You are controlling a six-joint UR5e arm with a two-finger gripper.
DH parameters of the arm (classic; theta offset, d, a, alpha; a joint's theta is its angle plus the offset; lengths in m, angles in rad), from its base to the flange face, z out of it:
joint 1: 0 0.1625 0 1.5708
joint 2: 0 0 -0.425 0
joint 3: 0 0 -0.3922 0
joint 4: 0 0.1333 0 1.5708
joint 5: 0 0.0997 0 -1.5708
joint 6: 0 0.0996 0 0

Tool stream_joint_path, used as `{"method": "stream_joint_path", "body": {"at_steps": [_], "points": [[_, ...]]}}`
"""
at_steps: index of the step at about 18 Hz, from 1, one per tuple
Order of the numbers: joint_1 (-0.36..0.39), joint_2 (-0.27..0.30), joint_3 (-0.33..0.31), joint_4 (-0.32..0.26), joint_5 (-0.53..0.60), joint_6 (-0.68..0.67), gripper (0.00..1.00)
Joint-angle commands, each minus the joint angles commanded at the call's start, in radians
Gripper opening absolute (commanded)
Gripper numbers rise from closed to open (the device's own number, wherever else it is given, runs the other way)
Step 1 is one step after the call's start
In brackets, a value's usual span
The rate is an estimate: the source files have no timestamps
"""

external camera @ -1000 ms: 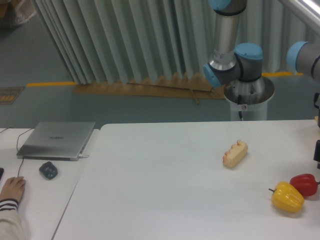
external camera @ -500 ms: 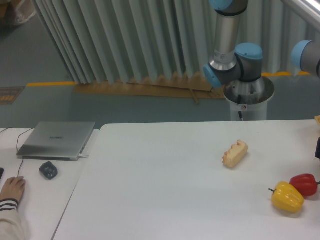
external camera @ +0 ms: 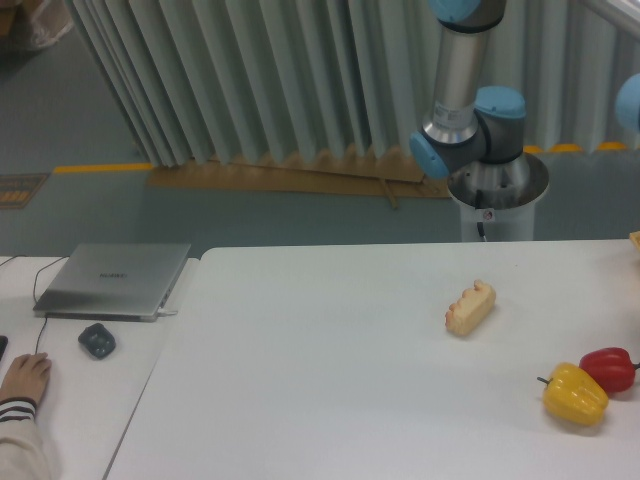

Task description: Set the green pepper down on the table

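Note:
The green pepper is out of view. The white table (external camera: 320,380) fills the lower middle and right of the camera view. My gripper is out of view past the right edge; only the arm's base (external camera: 497,190), an upright link (external camera: 458,70) and a blue joint (external camera: 632,100) at the right edge show behind the table.
A yellow pepper (external camera: 575,395) and a red pepper (external camera: 608,368) lie touching near the table's right front. A pale ridged bread-like piece (external camera: 470,307) lies right of centre. On the smaller desk at left sit a laptop (external camera: 115,280) and a mouse (external camera: 96,341), with a person's hand (external camera: 22,380) beside them.
The dark gripper parts at the right edge have slid out of view to the right, and the blue joint has moved further right. Nothing on the table has moved.

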Motion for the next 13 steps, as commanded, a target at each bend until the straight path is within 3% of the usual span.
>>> {"method": "stream_joint_path", "body": {"at_steps": [5, 10, 13], "points": [[0.054, -0.058, 0.035, 0.020, 0.000, 0.083, 1.00], [0.100, -0.061, 0.058, 0.045, 0.000, 0.213, 1.00], [0.123, -0.083, 0.060, 0.068, -0.002, 0.226, 1.00]]}}
